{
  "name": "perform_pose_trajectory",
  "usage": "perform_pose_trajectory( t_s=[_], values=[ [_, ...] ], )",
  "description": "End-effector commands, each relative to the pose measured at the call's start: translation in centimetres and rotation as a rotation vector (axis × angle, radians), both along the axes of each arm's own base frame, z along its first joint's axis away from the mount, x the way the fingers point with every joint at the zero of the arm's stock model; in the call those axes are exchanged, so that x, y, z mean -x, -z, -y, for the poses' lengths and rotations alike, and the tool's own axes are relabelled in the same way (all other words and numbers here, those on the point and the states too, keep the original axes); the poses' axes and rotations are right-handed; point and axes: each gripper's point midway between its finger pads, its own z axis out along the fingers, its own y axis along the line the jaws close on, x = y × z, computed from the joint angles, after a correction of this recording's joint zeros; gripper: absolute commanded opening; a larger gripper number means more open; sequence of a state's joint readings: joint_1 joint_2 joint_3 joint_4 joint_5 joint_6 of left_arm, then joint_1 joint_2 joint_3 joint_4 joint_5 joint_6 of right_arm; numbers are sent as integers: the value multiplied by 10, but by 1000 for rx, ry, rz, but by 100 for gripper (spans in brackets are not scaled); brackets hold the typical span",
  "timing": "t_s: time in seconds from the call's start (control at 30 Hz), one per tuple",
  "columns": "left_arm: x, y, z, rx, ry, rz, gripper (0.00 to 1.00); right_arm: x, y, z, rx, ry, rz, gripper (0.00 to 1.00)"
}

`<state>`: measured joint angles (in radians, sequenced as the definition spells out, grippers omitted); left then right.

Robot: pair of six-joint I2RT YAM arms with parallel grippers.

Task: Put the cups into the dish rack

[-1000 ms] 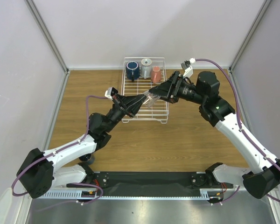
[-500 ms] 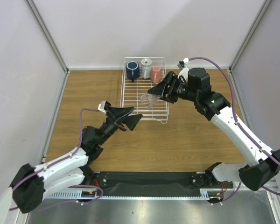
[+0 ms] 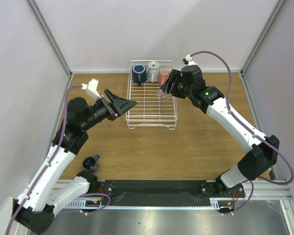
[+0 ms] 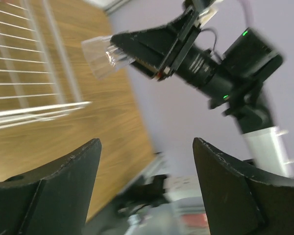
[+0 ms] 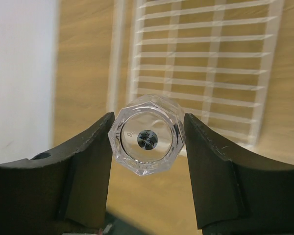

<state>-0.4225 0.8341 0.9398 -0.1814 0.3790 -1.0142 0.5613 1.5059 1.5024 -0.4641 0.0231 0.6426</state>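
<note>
Faint against dish rack, glass tumbler in right pincer, left pincer agape

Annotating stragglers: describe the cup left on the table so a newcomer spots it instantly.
On the wooden table, look to the near left, just beyond the left arm's base. The small dark blue cup is the only cup standing on the bare wood, well away from the white dish rack.
</note>
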Motion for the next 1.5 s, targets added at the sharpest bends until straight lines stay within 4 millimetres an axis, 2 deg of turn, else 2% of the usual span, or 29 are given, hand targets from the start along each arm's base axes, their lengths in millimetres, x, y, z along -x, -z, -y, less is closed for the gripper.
perform_pose_trajectory(
  t_s=[0.0,0.03,0.13,0.23,0.33,0.4,0.6,0.63,0.9,1.07,1.33,1.47],
  values=[
    [14,47,-17,-364,91,-24,82,-40,-11,37,194,216,166,0],
    [8,36,-18,-387,85,3,83,-45,-8,42,227,240,173,0],
    [2,29,-23,-473,97,77,86,-59,6,44,337,259,199,0],
    [-7,25,-30,-533,80,143,87,-66,29,31,461,202,220,0],
    [-13,28,-43,-611,45,173,89,-71,40,18,548,181,252,0],
    [-12,27,-52,-665,26,216,90,-77,35,10,539,179,265,0],
    [-7,25,-79,-814,-50,292,98,-99,58,-11,544,143,289,0],
    [-7,25,-80,-842,-47,305,99,-103,70,-15,554,136,282,0],
    [-5,16,-89,-925,-65,361,100,-133,90,-27,544,142,284,0],
    [-10,14,-101,-989,-106,355,100,-146,101,-20,501,167,236,0],
    [-20,10,-100,-1032,-110,386,100,-167,126,-7,506,173,193,0],
    [-19,16,-96,-1053,-88,383,100,-172,135,-7,480,161,178,0]
  ],
)
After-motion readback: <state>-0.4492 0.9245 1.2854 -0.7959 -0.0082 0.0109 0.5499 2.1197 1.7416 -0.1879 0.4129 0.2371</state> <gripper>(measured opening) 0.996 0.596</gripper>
